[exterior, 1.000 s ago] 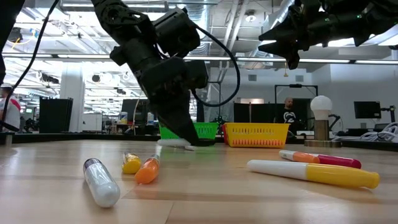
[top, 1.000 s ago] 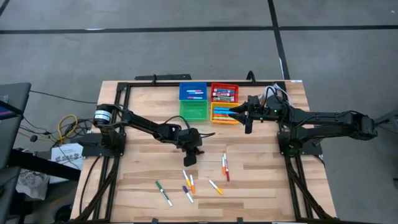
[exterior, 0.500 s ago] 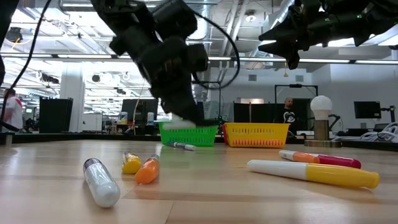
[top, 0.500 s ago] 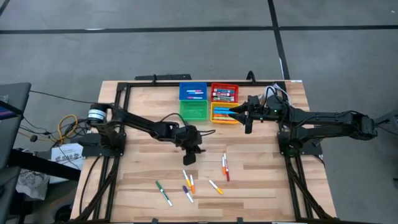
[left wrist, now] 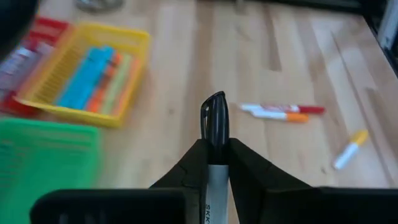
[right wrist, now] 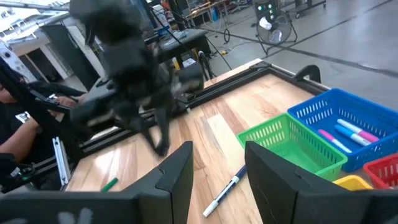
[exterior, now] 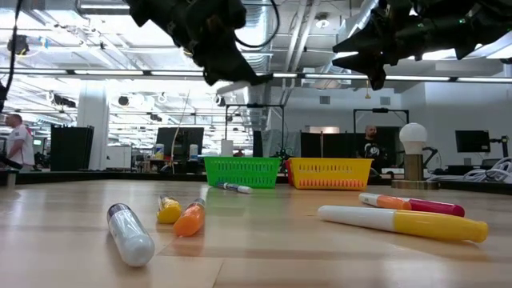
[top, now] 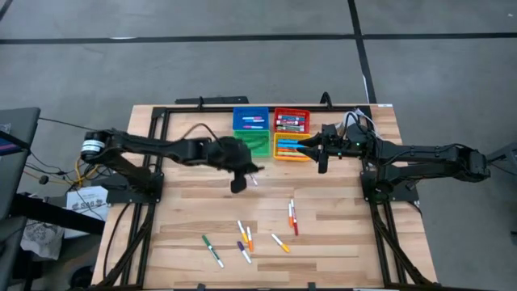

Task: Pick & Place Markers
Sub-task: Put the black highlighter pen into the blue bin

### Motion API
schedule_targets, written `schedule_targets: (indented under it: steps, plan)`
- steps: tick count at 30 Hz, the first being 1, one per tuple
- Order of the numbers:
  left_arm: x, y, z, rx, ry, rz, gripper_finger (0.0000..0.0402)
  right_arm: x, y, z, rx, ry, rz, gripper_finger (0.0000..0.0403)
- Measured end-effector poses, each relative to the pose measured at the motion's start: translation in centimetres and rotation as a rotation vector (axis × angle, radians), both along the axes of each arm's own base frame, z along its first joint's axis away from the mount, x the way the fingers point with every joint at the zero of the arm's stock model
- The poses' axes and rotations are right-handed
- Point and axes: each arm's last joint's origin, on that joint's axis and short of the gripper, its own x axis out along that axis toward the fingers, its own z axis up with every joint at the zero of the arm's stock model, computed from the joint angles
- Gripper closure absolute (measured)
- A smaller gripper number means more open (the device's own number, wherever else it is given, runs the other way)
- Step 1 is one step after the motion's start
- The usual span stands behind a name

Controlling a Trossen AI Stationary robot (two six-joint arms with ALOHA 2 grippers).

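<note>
**Operator:** What does the left gripper (left wrist: 214, 163) hold, and how do I finish this step?

**Guide:** Its fingers are clamped on a black-capped marker (left wrist: 214, 127), white barrel between the pads, cap pointing forward. You carry it above the table, just in front of the green bin (top: 252, 143). In my judgement this is the transport step. Decide the target bin first; the frames do not tell which one it is. Bring the marker over that bin's opening, lower it inside the rim, and only then release, so it does not bounce off the wall.

**Operator:** How is the left arm posed?

**Guide:** It reaches from its base at the table's left edge across toward the bins, nearly stretched out, gripper raised clear of the wood.

**Operator:** And the right side?

**Guide:** The right gripper (top: 305, 146) hovers over the yellow bin (top: 287, 150), fingers apart and holding nothing. Keep clear of it as you approach.

**Operator:** What else is near?

**Guide:** One loose marker (top: 254, 179) lies on the table just beside your gripper. More markers (top: 292, 217) lie scattered toward the front edge, well apart from the bins.
</note>
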Motion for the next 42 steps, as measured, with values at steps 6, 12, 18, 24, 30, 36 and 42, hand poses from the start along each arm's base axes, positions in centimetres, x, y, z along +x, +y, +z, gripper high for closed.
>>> schedule_targets:
  steps: [6, 12, 18, 24, 30, 36, 42]
  plan:
    - [-1.3, 3.5, 2.0, 0.075, -0.064, 0.067, 0.0360, 0.0, 0.0, -0.1, 0.013, 0.004, -0.002, 0.0270]
    - [-1.8, 6.2, 2.3, 0.155, -0.073, 0.102, 0.0358, 0.0, 0.0, -0.1, 0.013, 0.004, -0.002, 0.0268]
    - [-2.0, 8.6, 3.1, 0.226, -0.150, 0.148, 0.0356, 0.0, 0.0, -0.1, 0.013, 0.005, -0.002, 0.0270]
    - [-2.2, 10.2, 3.6, 0.308, -0.199, 0.142, 0.0359, 0.0, 0.0, -0.2, 0.018, 0.023, -0.003, 0.0269]
    - [-1.8, 12.1, 2.9, 0.367, -0.205, 0.171, 0.0352, 0.0, 0.0, -0.2, 0.018, 0.023, -0.003, 0.0269]
    - [0.0, 15.2, 0.9, 0.375, -0.200, 0.198, 0.0350, -0.1, 0.0, -0.3, 0.019, 0.026, -0.007, 0.0270]
    - [1.4, 19.0, -1.5, 0.324, -0.151, 0.213, 0.0351, -0.1, 0.0, -0.3, 0.020, 0.026, -0.006, 0.0268]
